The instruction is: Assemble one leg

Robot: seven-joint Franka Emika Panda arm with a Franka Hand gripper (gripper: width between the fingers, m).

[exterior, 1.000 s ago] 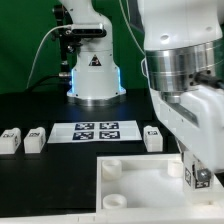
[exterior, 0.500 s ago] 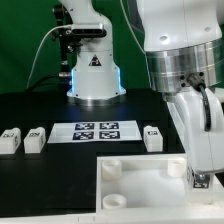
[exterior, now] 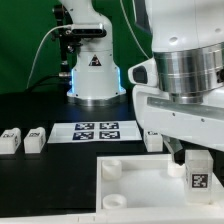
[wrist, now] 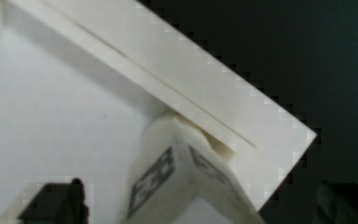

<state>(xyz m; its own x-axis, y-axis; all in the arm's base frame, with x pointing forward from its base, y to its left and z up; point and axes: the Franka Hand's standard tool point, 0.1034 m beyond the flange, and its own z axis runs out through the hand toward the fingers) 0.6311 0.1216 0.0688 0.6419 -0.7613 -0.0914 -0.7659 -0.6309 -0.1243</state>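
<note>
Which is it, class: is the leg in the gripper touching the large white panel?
Yes. In the wrist view the leg overlaps the panel, and the exterior view shows it standing there, with the gripper open.

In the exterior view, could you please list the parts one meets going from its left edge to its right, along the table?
First leg → second leg → marker board → third leg, partly hidden behind the arm → leg at the gripper, over the white panel.
</note>
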